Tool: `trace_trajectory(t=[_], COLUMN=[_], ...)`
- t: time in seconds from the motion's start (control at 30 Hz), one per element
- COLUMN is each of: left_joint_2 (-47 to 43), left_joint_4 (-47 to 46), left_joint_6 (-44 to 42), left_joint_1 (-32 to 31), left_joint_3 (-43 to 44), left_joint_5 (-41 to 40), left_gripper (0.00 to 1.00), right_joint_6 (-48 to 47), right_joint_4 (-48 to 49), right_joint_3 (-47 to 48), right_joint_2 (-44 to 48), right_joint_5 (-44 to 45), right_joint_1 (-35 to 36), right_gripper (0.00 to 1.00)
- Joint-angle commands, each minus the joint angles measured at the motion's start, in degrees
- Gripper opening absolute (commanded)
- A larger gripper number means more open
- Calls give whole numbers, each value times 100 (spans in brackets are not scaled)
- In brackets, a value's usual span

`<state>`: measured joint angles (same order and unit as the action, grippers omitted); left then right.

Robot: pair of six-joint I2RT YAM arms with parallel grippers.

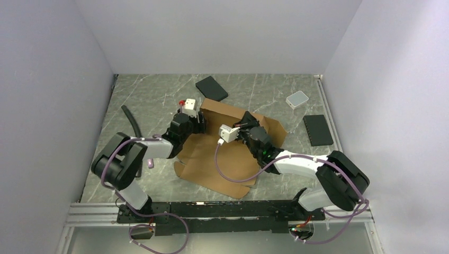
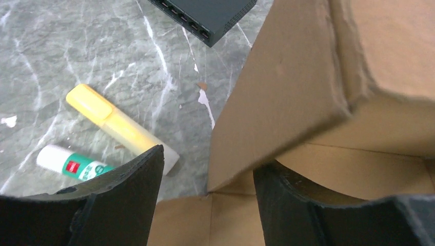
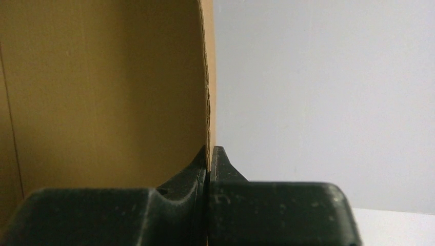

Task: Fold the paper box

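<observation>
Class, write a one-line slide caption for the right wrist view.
Right gripper, jaws shut, pinching the upright edge of a paper box panel.

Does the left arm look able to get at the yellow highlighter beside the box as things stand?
Probably yes: the yellow highlighter lies uncovered on the table beside the open left gripper. That gripper straddles a paper box wall, so it must clear that first.
</observation>
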<state>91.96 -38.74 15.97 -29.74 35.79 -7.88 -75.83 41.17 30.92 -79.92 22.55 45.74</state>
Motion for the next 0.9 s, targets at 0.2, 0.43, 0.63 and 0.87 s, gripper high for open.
trace_trajectory(t=[0.2,0.43,0.63,0.87], left_joint_2=[878,532,183,164], left_joint_4=[-257,540,1492,2385], left_joint_6=[69,147,-210,-250], left_joint_1=[21,21,21,21], left_joint_3=[783,1039,1387,1940], left_joint_5=[-393,-236,-136,3], left_gripper=[13,0,0,0], right_joint_6=[757,1813,2996,3436], right_joint_4=[-1277,-2984,-5778,-6622], right_joint_3=[105,1028,2682,3147], right_joint_2=[78,532,1228,1604], right_joint_5=[-346,-803,-2865,-3922], right_joint_1=[60,-81,-922,-1819], right_gripper=[8,59,84,92])
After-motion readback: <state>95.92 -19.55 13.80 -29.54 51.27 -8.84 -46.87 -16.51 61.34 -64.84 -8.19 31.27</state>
